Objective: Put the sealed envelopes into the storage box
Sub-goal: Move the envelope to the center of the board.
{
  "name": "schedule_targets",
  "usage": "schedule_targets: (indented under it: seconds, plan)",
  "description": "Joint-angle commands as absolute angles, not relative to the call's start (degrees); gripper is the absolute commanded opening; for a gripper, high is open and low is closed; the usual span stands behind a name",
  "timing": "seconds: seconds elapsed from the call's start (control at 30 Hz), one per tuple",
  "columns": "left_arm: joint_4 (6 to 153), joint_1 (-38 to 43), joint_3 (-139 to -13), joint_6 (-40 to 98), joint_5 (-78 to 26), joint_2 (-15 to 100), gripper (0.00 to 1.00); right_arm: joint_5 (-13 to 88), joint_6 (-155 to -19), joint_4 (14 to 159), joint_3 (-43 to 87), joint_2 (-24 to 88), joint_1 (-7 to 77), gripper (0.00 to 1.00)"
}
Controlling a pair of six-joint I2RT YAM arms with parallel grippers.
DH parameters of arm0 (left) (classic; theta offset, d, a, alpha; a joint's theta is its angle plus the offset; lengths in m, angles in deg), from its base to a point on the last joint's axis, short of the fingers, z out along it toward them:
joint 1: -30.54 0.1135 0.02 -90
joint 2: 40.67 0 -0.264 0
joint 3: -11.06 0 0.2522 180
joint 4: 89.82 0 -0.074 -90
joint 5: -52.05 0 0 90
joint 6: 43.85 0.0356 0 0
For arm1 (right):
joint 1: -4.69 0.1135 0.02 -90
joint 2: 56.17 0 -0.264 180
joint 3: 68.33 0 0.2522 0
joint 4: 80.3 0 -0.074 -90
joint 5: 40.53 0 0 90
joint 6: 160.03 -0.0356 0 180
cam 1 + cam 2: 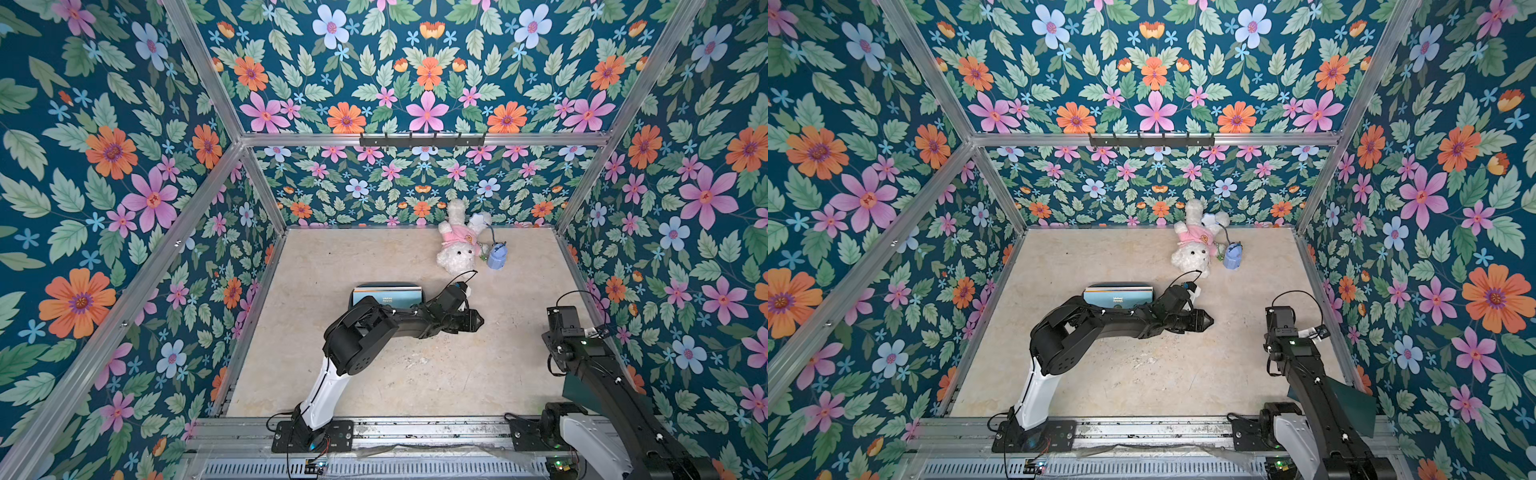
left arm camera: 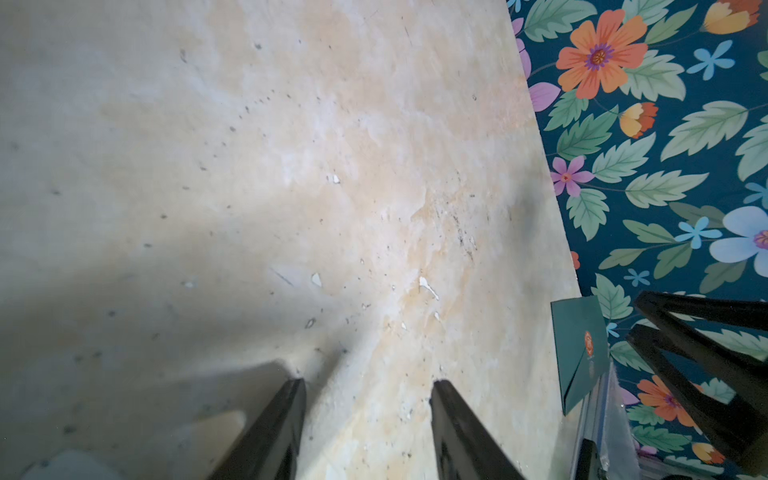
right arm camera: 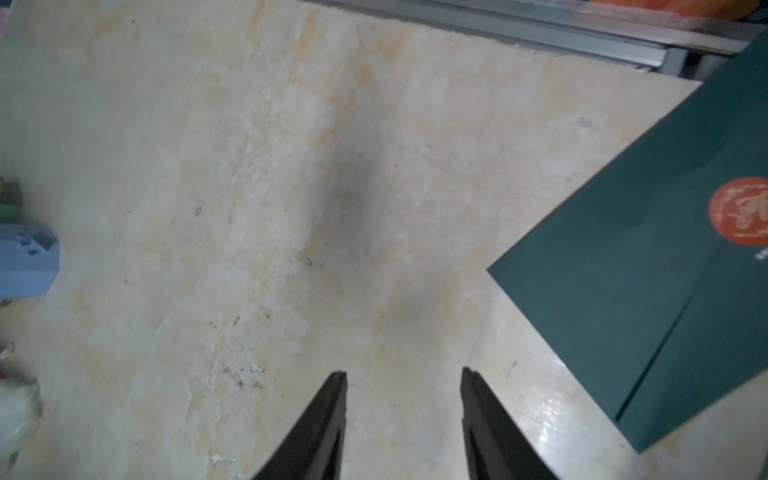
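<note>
The storage box [image 1: 386, 286] sits near the middle of the desk [image 1: 332, 249]. The left arm [image 1: 365, 328] lies across the near side of the box and covers that edge, so the way in from there is blocked. The far half of the box is open from above.

Left of the box, the desk is bare up to the flowery wall [image 1: 245, 257]. Behind the box and to its right sit a white bunny [image 1: 457, 249] and a small blue backpack [image 1: 497, 257].

Well to the right of the box stands the right arm [image 1: 582, 353], with a dark green envelope [image 1: 575, 388] lying under it. Between the box and that arm the desk is bare.
</note>
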State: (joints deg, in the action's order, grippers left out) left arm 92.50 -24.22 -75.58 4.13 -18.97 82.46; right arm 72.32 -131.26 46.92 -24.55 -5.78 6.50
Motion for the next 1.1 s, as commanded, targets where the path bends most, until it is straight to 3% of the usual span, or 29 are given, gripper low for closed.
schedule_targets:
  seconds: [0.0, 0.17, 0.6, 0.77, 0.9, 1.07]
  plan:
    - [78.2, -24.2, -74.5, 4.4, -19.9, 83.3, 0.56, 72.8, -134.8, 45.2, -25.8, -6.3, 2.2, 0.49]
    - [78.4, -24.2, -74.2, 4.6, -19.4, 83.1, 0.56, 67.2, -132.5, 47.4, -27.6, -5.8, -4.3, 0.49]
    - [78.9, -24.2, -72.9, 4.7, -19.5, 82.5, 0.56, 59.2, -131.5, 56.6, -36.7, -3.4, -6.8, 0.50]
    - [78.9, -24.2, -73.0, 4.6, -19.8, 82.6, 0.56, 50.8, -125.4, 63.9, -37.4, 0.1, -6.4, 0.48]
    - [78.9, -24.1, -73.2, 4.4, -19.9, 82.8, 0.56, 47.0, -122.9, 66.5, -33.8, 4.7, 0.9, 0.49]
    - [78.5, -24.2, -73.0, 4.3, -21.0, 82.0, 0.56, 41.7, -123.4, 73.2, -27.5, 15.0, 18.6, 0.48]
